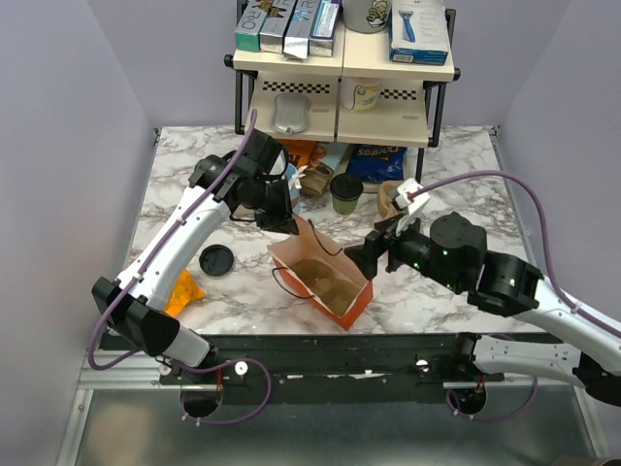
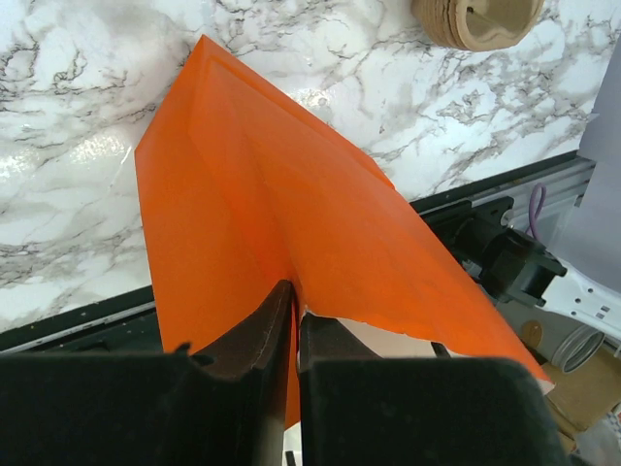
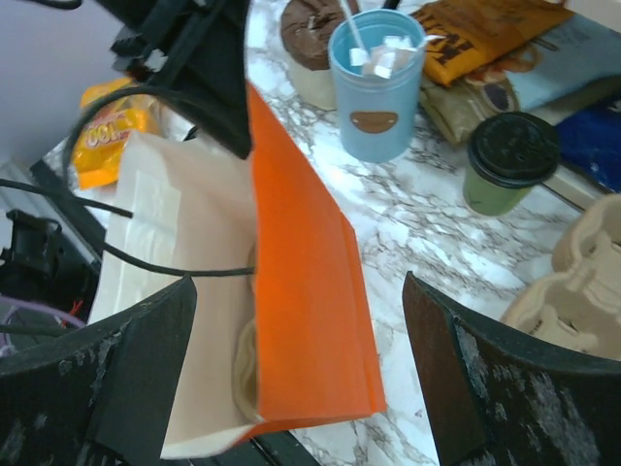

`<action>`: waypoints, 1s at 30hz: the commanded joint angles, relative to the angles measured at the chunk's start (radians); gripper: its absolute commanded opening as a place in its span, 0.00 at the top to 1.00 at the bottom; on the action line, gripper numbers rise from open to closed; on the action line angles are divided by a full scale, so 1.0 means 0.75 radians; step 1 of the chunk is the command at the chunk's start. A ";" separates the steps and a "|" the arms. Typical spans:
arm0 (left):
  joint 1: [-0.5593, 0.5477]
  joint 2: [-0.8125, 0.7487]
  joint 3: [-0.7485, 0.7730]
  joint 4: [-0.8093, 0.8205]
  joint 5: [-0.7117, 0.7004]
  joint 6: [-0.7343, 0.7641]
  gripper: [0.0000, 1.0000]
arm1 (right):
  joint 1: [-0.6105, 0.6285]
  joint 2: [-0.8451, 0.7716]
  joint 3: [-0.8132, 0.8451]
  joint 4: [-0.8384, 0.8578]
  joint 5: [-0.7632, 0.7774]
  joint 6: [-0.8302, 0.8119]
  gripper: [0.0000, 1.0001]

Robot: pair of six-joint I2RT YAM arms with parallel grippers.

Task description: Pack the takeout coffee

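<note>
Coffee (image 1: 346, 191) upright beyond orange bag (image 1: 357, 297)

Marble table (image 1: 456, 165): bag (image 1: 320, 282), takeout coffee (image 1: 346, 191)

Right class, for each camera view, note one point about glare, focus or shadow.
Top external: even light, no harsh shadows, marble table sharp. Left wrist: bright glare patches on the marble; the left gripper, pinched shut on the orange bag, is a dark, soft-edged mass. Right wrist: the open right gripper has near, blurry fingers; the takeout coffee reads clear.
</note>
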 commanded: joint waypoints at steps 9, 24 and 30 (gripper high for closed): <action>0.005 0.017 0.102 -0.009 -0.025 0.060 0.69 | -0.006 0.225 0.143 -0.112 -0.132 -0.202 0.02; 0.009 -0.062 0.178 0.056 -0.168 0.099 0.15 | -0.008 0.423 0.182 -0.380 0.100 -0.069 0.29; 0.009 -0.350 0.019 0.221 -0.450 0.058 0.01 | -0.010 0.415 0.186 -0.397 0.188 -0.016 0.71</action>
